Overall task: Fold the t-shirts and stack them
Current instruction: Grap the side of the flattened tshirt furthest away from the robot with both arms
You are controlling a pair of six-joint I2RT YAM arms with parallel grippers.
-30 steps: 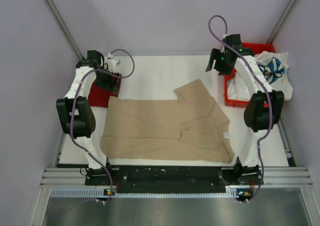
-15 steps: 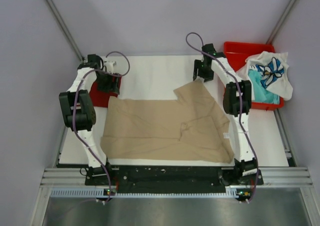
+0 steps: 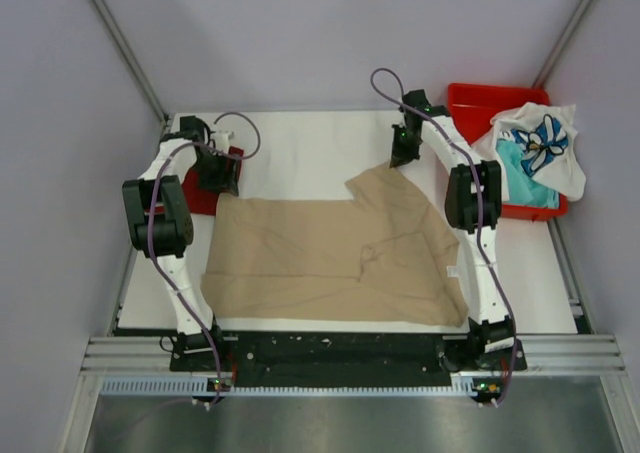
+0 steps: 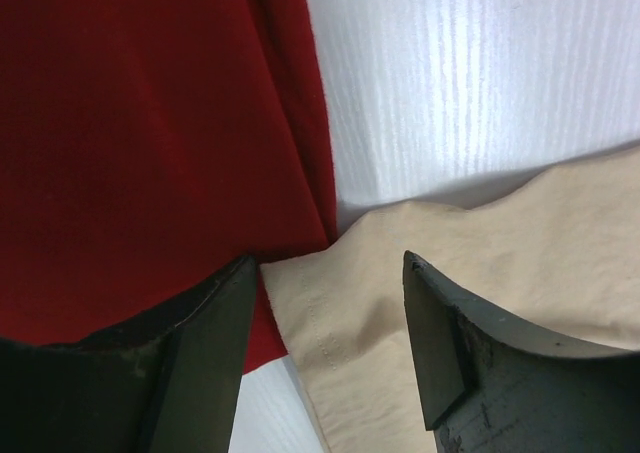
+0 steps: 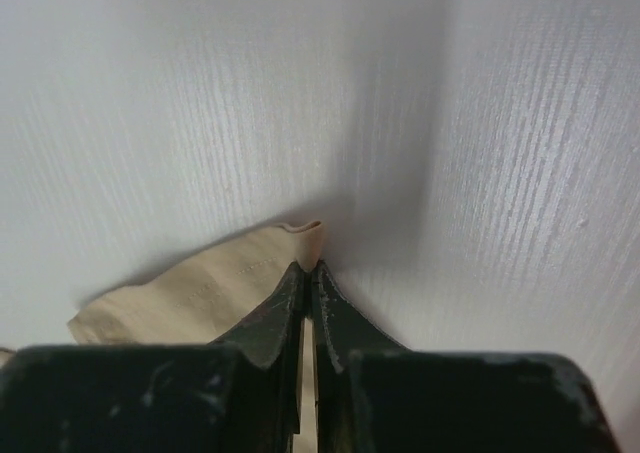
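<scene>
tan shirt (image 3: 330, 258): lies partly folded across the middle of the white table (image 3: 300, 138), one sleeve reaching toward the far right; it looks laid out wide so that its corners can be caught for a fold.
right gripper (image 3: 403, 156): down at the far tip of that sleeve, jaws pinched tight on the hem; in the wrist view a sliver of tan cloth sits between the fingers (image 5: 270, 323) and the edge curls just past them.
why there: the sleeve tip is the outermost point on that side, so a hold here probably serves to carry the sleeve inward over the body.
left gripper (image 3: 218, 181): low over the shirt's far left corner, jaws apart, with the corner between them and nothing clamped yet.
why there: it seems to be matching the right side's hold, so that both far corners can be lifted together.
dark red shirt (image 4: 150, 123): lies on the table's left edge, touching the tan corner and partly under the left finger; closing here risks catching red cloth as well.
red bin (image 3: 475, 98): at the far right of the table, close to the tan shirt.
white shirt (image 3: 540, 143): printed in blue, draped over the bin's right side, waiting its turn.
teal shirt (image 3: 515, 168): inside the bin, mostly under the white one.
progress: early, by my judgement; only the near side of the tan shirt is folded over.
</scene>
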